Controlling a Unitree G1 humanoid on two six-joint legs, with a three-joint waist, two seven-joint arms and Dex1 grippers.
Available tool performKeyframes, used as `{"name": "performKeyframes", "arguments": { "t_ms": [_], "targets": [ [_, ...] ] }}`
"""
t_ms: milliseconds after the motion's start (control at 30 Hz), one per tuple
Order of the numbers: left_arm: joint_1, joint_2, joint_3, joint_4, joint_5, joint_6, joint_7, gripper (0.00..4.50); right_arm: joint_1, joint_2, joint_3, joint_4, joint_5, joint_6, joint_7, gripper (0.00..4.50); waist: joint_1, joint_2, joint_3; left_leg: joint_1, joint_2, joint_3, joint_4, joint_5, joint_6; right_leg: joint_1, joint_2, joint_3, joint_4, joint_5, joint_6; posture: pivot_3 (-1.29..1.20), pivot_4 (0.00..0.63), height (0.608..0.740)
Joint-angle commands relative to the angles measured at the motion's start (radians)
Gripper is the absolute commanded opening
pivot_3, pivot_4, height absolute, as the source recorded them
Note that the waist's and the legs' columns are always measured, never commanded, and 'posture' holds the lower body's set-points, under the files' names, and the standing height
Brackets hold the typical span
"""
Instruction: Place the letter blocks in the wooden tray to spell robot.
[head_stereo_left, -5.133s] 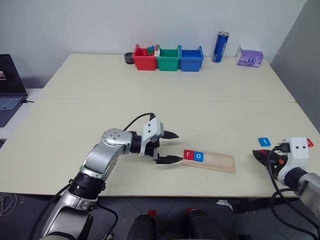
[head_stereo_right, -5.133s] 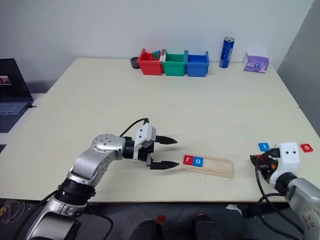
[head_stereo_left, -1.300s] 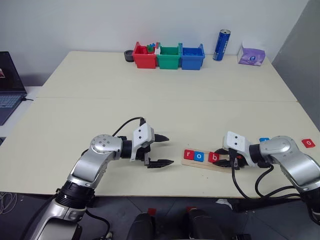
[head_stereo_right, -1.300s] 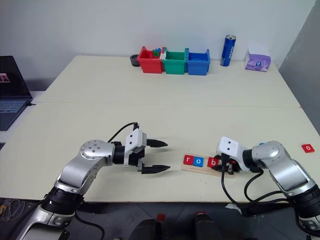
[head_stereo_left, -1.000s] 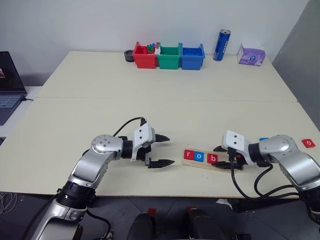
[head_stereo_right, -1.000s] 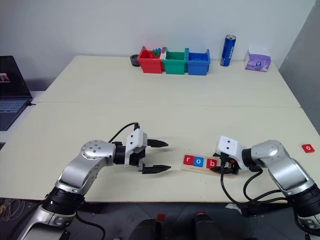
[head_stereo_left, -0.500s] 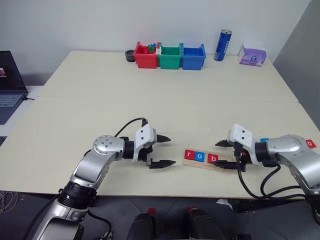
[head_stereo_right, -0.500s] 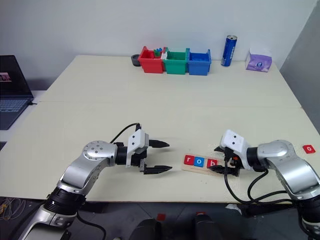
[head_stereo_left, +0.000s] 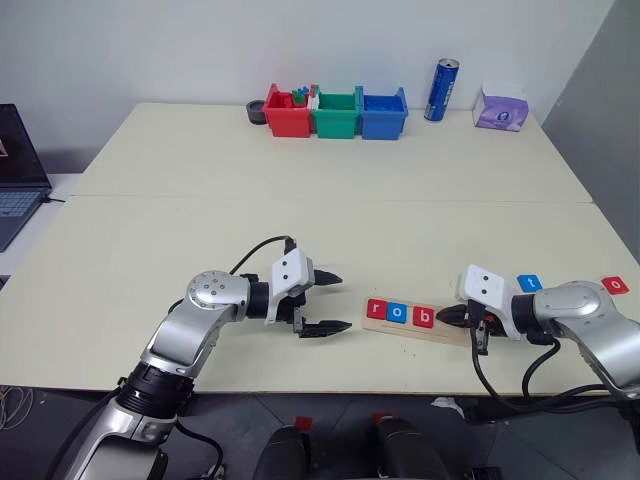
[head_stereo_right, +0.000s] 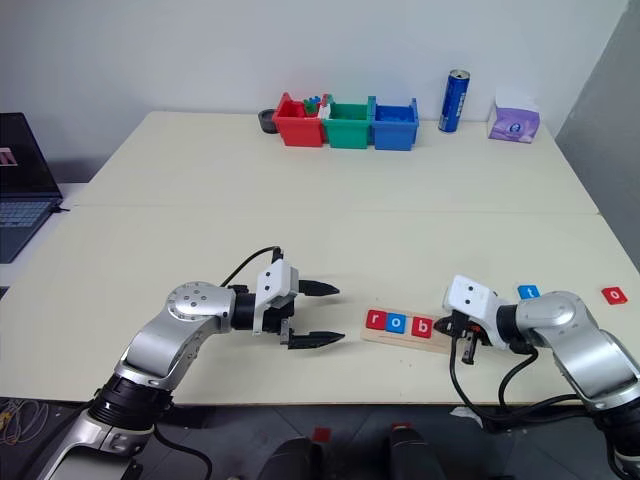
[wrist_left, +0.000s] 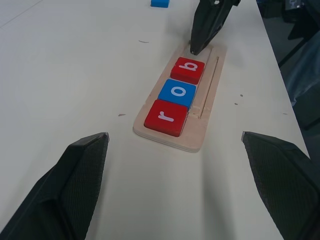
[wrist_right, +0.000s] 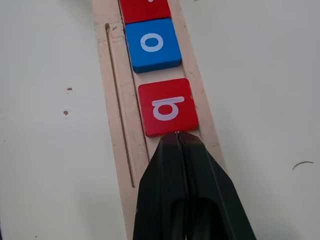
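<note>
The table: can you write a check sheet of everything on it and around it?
Surface: pale table, two tops joined.
Job's things: wooden tray holds r, o, b; blue t and red o lie loose on the right.
Clutter: red, green, blue bins, blue can, tissue pack.
Grippers: left gripper, jaws open, empty; right gripper, jaws shut, tips at the b tile.
Cables: black cables on both arms.
Surroundings: laptop, white wall.

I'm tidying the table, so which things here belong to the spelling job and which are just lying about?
Job: tray; r, o and b tiles in it; blue t tile and red o tile loose.
Lying about: bins, can, tissue pack, laptop.
</note>
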Motion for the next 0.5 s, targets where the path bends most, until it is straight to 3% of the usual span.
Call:
{"name": "performKeyframes", "arguments": {
  "t_ms": [33, 500],
  "targets": [
    [0.001, 0.005, 0.01, -0.02, 0.002, -0.021, 0.005, 4.5, -0.021, -0.007, 0.006, 0.013, -0.026, -0.033, 0.003, 0.03, 0.0, 0.0, 0.0, 0.0, 0.0, 0.0, 0.0, 0.0, 0.0, 0.0, 0.0, 0.0, 0.0, 0.0, 0.0, 0.0, 0.15, 0.74],
    [-0.002, 0.003, 0.01, -0.01, 0.011, -0.027, 0.008, 4.5, -0.072, 0.05, 0.05, 0.033, -0.038, -0.037, 0.018, 0.03, 0.001, 0.0, 0.0, 0.0, 0.0, 0.0, 0.0, 0.0, 0.0, 0.0, 0.0, 0.0, 0.0, 0.0, 0.0, 0.0, 0.15, 0.74]
  ]
}}
